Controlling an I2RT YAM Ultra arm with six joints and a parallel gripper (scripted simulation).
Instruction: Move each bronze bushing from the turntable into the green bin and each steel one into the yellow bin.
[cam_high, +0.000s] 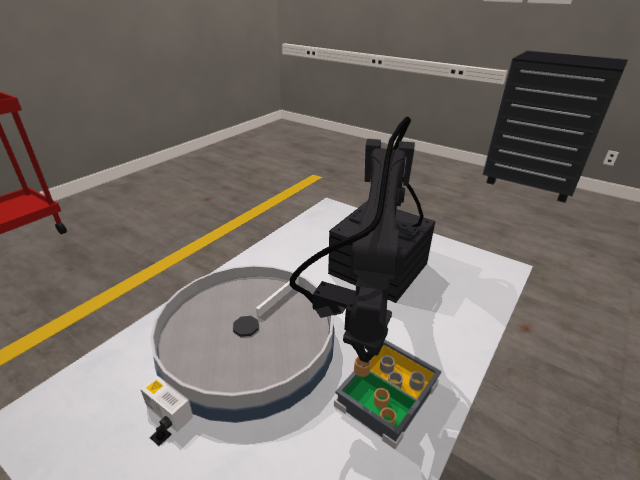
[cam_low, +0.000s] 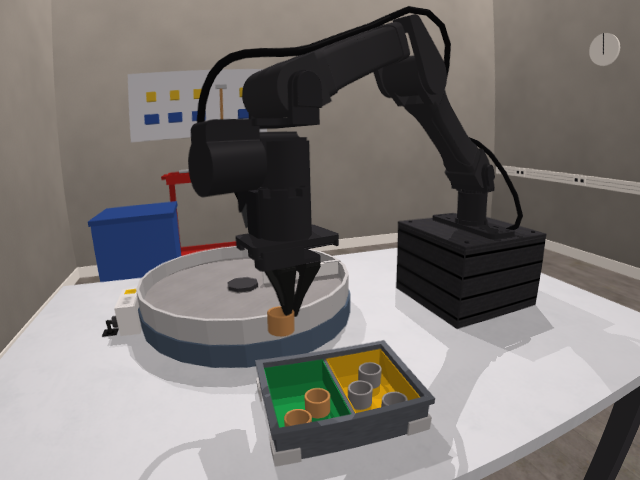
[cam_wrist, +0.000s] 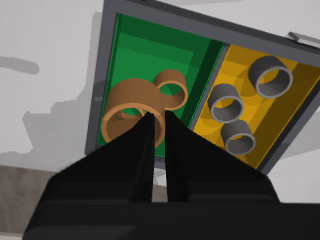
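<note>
My gripper (cam_low: 293, 308) is shut on the wall of a bronze bushing (cam_low: 280, 321) and holds it in the air above the far end of the green bin (cam_low: 294, 388). In the wrist view the held bronze bushing (cam_wrist: 132, 118) hangs over the green bin (cam_wrist: 150, 65), between my fingers. Two bronze bushings (cam_low: 316, 401) (cam_low: 297, 417) lie in the green bin. Three steel bushings (cam_low: 370, 375) (cam_low: 359, 394) (cam_low: 393, 398) stand in the yellow bin (cam_low: 373, 382). The turntable (cam_high: 242, 335) holds no bushing that I can see.
The black arm base (cam_low: 469, 268) stands on the table behind the bins. A white bar (cam_high: 273, 302) lies on the turntable by its dark hub (cam_high: 245, 326). A small white control box (cam_high: 166, 405) sits at the turntable's front left.
</note>
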